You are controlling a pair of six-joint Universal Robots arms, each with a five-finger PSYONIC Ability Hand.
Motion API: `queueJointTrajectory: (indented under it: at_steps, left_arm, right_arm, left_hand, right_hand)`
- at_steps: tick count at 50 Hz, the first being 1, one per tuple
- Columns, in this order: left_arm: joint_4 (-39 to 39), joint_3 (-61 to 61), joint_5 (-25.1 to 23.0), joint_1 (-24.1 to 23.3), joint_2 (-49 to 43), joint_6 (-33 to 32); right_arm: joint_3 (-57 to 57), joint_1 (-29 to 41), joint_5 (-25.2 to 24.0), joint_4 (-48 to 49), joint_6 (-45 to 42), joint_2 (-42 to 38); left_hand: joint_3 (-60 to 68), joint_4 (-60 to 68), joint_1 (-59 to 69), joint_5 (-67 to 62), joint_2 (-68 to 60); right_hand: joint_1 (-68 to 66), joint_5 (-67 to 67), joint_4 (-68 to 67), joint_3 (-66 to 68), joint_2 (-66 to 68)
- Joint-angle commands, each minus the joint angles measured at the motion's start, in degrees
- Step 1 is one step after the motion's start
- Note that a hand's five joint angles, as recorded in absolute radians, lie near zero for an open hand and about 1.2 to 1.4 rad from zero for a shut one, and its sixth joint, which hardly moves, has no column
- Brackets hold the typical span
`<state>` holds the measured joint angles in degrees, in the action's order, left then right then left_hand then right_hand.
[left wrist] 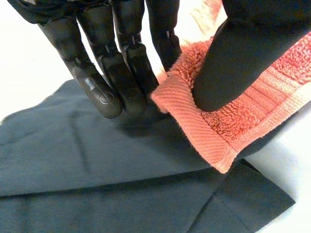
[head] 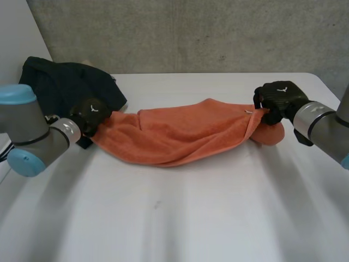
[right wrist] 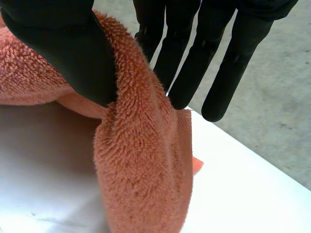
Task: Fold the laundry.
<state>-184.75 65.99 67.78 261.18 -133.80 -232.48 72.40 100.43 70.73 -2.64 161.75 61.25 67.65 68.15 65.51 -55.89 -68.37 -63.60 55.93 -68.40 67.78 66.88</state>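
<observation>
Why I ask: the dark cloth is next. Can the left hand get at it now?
Probably yes: the left hand is above the dark cloth, but it pinches the towel by a corner and must drop that first.

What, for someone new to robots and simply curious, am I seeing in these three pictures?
This is a two-armed robot at a white table. The wide picture looks down from a camera between and behind the arms. The other two pictures come from a camera on each wrist, looking along that arm's black mechanical hand. An orange towel is stretched across the table between the hands. The left hand pinches one end, above a dark garment lying on the table there. The right hand pinches the other end.
</observation>
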Motion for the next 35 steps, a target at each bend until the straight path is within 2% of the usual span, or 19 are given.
queueJointTrajectory:
  at_steps: [1, 8, 10, 13, 19, 23, 27, 31, 32, 35]
  left_arm:
    - [5.7, 5.3, 4.5, -0.8, 15.1, 8.4]
    - [16.2, 4.9, 4.9, 0.3, 36.7, 24.6]
    - [20.3, 2.5, 5.3, 0.6, 40.7, 28.5]
    - [25.5, -0.7, 5.4, 0.7, 41.6, 32.2]
    - [35.9, -5.1, 5.3, -1.1, 34.0, 33.1]
    - [36.0, -9.6, 6.6, -2.5, 26.0, 32.6]
    - [35.8, -18.9, 9.7, -3.5, 16.1, 32.4]
    - [34.0, -33.9, 12.7, -5.2, 7.2, 32.9]
    - [32.4, -39.9, 12.9, -5.8, 4.1, 33.5]
    - [27.1, -47.7, 13.1, -6.6, 2.5, 35.9]
  right_arm:
    - [1.0, -4.4, 0.7, -1.6, -1.8, 6.1]
    - [-3.9, -11.6, -2.3, -8.0, 0.1, 14.3]
    - [-5.7, -13.2, -2.6, -9.3, 1.6, 16.4]
    - [-6.4, -14.7, -2.9, -9.8, 2.1, 18.0]
    - [-3.7, -17.5, -5.6, -11.9, -1.1, 16.3]
    - [-4.5, -16.8, -5.8, -9.9, -1.7, 12.8]
    - [-7.5, -13.7, -5.1, -3.3, -0.8, 6.7]
    - [-12.8, -11.4, -2.4, 7.9, 2.2, 1.5]
    - [-15.1, -10.6, -0.9, 13.9, 4.9, 0.0]
    - [-17.0, -9.6, 1.9, 23.6, 10.1, -0.8]
  left_hand:
    - [12.4, 11.8, 14.5, -14.1, -11.6]
    - [12.4, 11.8, 14.5, -14.1, -11.6]
    - [12.4, 11.8, 14.5, -14.1, -11.6]
    - [12.4, 11.8, 14.5, -14.1, -11.6]
    - [12.4, 11.8, 14.5, -14.1, -11.6]
    - [12.4, 11.8, 14.5, -14.1, -11.6]
    - [12.4, 11.8, 14.5, -14.1, -11.6]
    - [12.4, 11.8, 14.5, -14.1, -11.6]
    - [12.4, 11.8, 14.5, -14.1, -11.6]
    - [12.4, 11.8, 14.5, -14.1, -11.6]
  right_hand:
    - [-16.4, 14.1, -11.6, 12.2, 13.1]
    - [-16.4, 14.1, -11.6, 12.2, 13.1]
    - [-16.4, 14.1, -11.6, 12.2, 13.1]
    - [-16.4, 14.1, -11.6, 12.2, 13.1]
    - [-16.4, 14.1, -11.6, 12.2, 13.1]
    - [-16.4, 14.1, -11.6, 12.2, 13.1]
    - [-16.4, 14.1, -11.6, 12.2, 13.1]
    - [-16.4, 14.1, -11.6, 12.2, 13.1]
    - [-16.4, 14.1, -11.6, 12.2, 13.1]
    - [-16.4, 14.1, -11.6, 12.2, 13.1]
